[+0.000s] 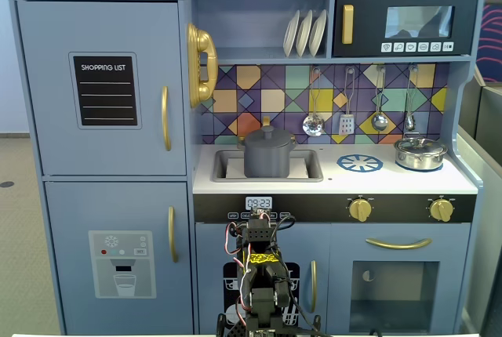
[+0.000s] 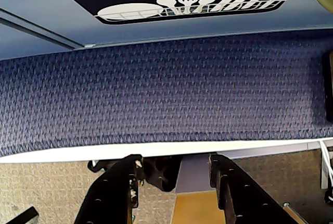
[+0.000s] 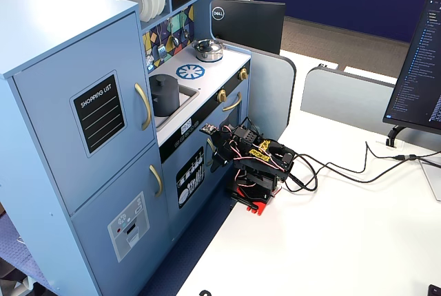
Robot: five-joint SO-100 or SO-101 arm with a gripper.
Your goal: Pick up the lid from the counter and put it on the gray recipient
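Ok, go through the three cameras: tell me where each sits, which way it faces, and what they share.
A fixed view: faces the toy kitchen head-on; the folded arm shows at bottom centre.
Wrist view: rides on the arm, looking down past the open gripper at blue carpet.
Another fixed view: high, to the side, looking down at the kitchen and arm.
Both fixed views share the gray recipient, its lid on.
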